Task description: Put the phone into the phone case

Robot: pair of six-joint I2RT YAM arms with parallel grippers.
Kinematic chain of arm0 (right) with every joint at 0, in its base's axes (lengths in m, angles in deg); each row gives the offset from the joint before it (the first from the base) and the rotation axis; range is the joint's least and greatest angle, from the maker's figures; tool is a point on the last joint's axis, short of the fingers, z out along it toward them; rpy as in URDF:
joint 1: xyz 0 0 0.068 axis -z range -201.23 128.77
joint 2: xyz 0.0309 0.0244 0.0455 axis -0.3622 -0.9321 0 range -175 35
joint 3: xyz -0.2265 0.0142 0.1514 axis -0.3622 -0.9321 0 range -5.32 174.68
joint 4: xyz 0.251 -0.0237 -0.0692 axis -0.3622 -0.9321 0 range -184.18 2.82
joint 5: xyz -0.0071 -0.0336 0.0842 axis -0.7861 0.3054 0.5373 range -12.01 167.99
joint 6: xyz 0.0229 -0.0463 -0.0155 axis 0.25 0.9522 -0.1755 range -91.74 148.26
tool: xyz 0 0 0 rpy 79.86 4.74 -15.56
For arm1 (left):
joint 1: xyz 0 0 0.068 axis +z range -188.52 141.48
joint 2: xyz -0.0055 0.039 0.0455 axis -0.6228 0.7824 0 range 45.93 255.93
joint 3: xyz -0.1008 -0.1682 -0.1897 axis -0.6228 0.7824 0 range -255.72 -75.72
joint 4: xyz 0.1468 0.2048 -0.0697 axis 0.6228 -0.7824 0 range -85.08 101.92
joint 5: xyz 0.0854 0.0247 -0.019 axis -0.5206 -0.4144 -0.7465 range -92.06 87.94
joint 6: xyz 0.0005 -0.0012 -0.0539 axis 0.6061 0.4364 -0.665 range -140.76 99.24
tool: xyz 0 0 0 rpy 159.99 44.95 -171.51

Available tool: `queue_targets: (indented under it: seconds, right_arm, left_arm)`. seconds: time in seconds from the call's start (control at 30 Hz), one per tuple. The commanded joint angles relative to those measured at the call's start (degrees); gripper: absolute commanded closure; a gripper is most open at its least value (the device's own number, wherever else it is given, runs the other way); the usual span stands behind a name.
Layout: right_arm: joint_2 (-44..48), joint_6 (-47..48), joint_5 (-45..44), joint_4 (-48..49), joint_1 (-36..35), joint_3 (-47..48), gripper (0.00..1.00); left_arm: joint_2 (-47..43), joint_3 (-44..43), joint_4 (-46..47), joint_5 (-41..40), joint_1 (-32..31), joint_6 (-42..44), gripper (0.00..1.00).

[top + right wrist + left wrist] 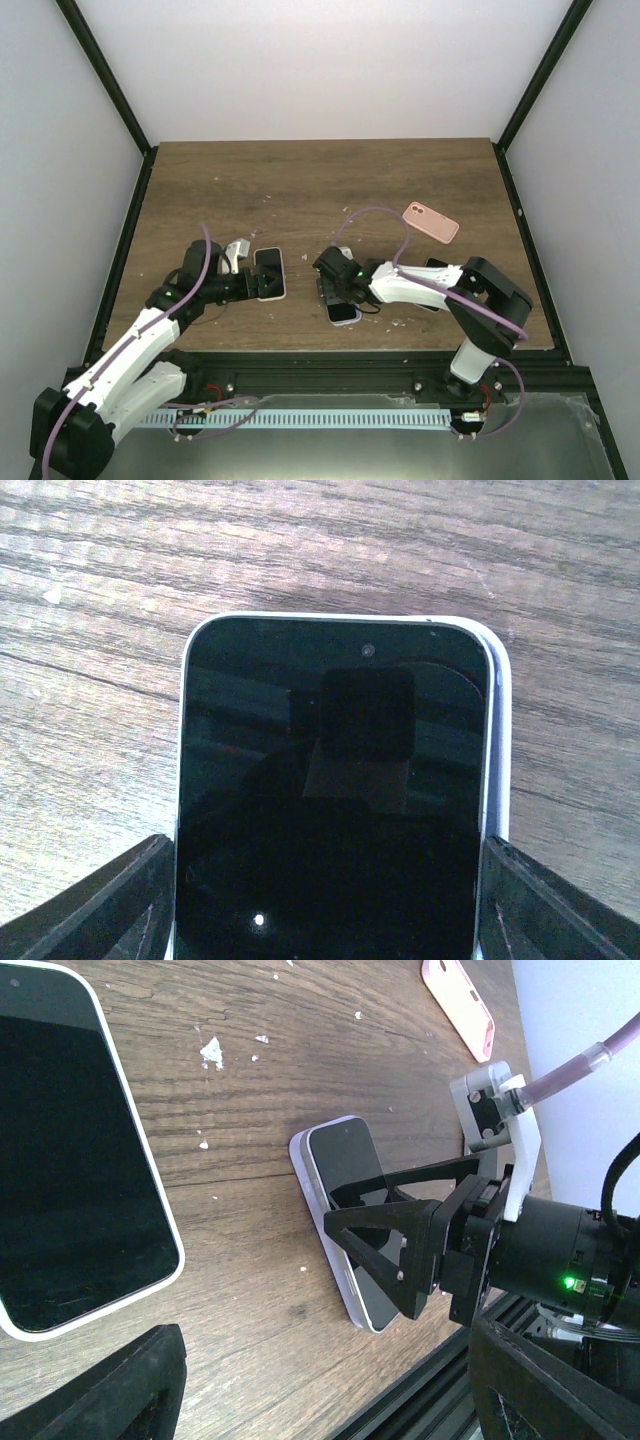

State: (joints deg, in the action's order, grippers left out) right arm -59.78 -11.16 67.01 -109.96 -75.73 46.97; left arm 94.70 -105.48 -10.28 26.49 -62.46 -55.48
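A lavender-edged phone [343,311] [345,1185] [330,800] lies screen up near the table's front edge. My right gripper [335,295] [325,920] is closed on this phone, one finger [110,910] at each long side. A second, white-edged phone [270,272] [70,1160] lies screen up to the left. My left gripper [265,287] [330,1400] is open and empty high above it. The pink phone case [431,222] [460,1005] lies apart at the back right.
White crumbs [212,1052] dot the wood between the phones. The black front rail [420,1400] runs close in front of the lavender phone. A dark flat object [436,267] lies partly hidden behind the right arm.
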Motion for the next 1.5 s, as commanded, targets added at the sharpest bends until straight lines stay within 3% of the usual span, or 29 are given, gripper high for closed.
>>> queue_targets:
  seconds: [0.0,0.97,1.47]
  right_arm:
    - [3.0,1.2,-2.2,0.1,-0.5,2.0,0.34]
    - [-0.2,3.4,-4.5,2.2,-0.4,-0.9,0.31]
    - [5.5,5.2,-4.4,0.1,-0.4,-1.1,0.16]
  left_arm:
    - [-0.4,0.7,0.2,-0.3,-0.1,0.0,0.21]
    - [-0.3,0.9,0.3,-0.5,-0.1,0.1,0.21]
    - [0.9,0.7,0.8,-0.1,-0.1,-0.4,0.21]
